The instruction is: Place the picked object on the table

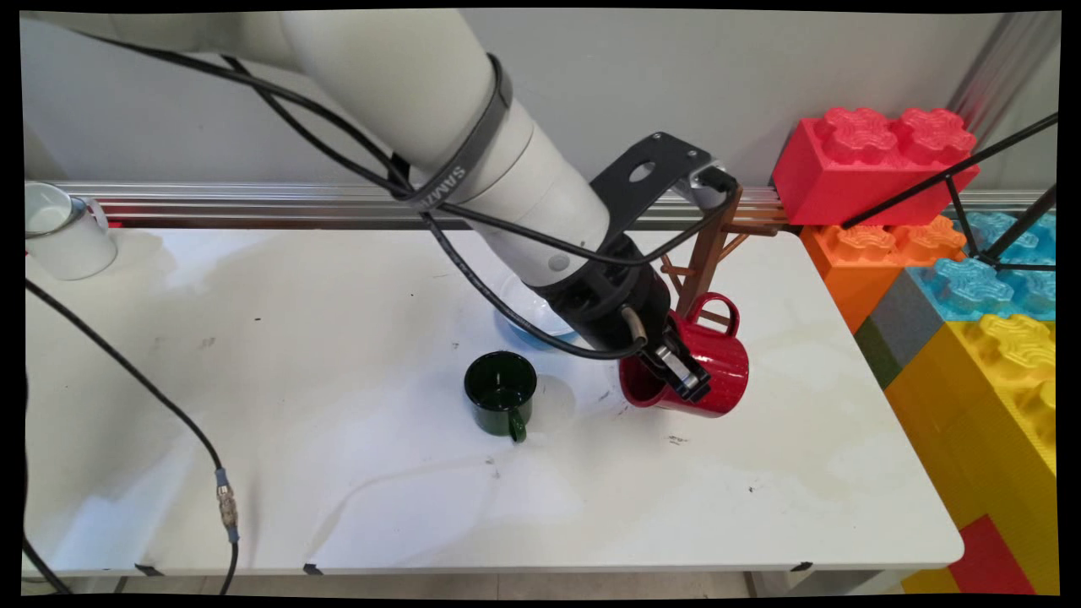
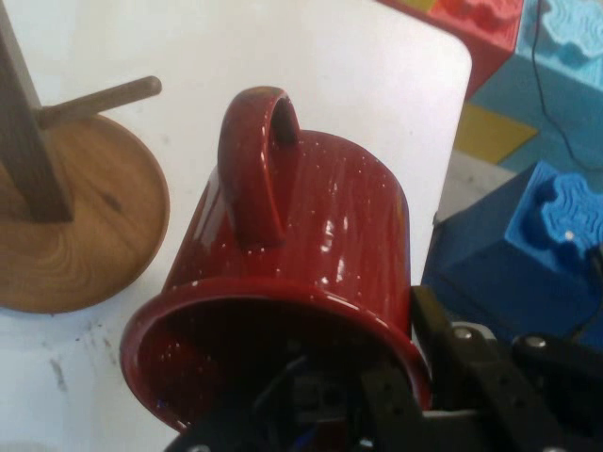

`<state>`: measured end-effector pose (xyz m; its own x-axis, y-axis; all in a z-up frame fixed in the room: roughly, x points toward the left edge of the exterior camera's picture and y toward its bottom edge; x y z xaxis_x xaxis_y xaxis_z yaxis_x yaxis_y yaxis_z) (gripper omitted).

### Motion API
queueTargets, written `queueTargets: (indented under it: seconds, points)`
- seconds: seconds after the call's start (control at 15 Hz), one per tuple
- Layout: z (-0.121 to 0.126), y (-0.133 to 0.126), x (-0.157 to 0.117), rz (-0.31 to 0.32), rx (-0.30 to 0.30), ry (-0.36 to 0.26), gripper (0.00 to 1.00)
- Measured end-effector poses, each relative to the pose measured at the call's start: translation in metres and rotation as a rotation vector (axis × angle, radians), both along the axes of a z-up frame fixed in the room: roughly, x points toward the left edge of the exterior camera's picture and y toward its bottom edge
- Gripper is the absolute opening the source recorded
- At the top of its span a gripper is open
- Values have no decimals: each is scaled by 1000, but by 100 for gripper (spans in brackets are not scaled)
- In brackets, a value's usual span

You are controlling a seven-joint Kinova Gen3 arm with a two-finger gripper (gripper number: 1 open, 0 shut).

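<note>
Jaws: clamped on the rim of the red mug [image 1: 705,371] — one finger inside, one outside.
Gripper [image 1: 680,371]: holds the mug tipped, handle up.
Nearby: wooden mug tree [image 1: 708,253] just beside; green mug [image 1: 500,393] left.
Risk: rim pinch — mug may slip or knock a peg.

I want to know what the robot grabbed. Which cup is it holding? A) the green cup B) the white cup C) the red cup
C: the gripper is shut on the rim of the red cup, tipped on its side off the table, while the green cup stands alone on the table.
</note>
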<state>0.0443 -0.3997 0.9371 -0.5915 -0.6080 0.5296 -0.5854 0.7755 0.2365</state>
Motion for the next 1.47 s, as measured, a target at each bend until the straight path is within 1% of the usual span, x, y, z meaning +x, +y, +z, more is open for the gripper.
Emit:
queueTargets:
  seconds: [0.47, 0.67, 1.0, 1.27, 1.47]
  points:
    - [4, -11, -11, -54, -8, -96, 0]
    - [2, -15, -19, -80, -13, -151, 0]
    - [-4, -18, -30, -105, -16, -219, 0]
    - [-14, -13, -39, -121, 2, -300, 0]
    - [-20, -10, -44, -128, 17, -342, 0]
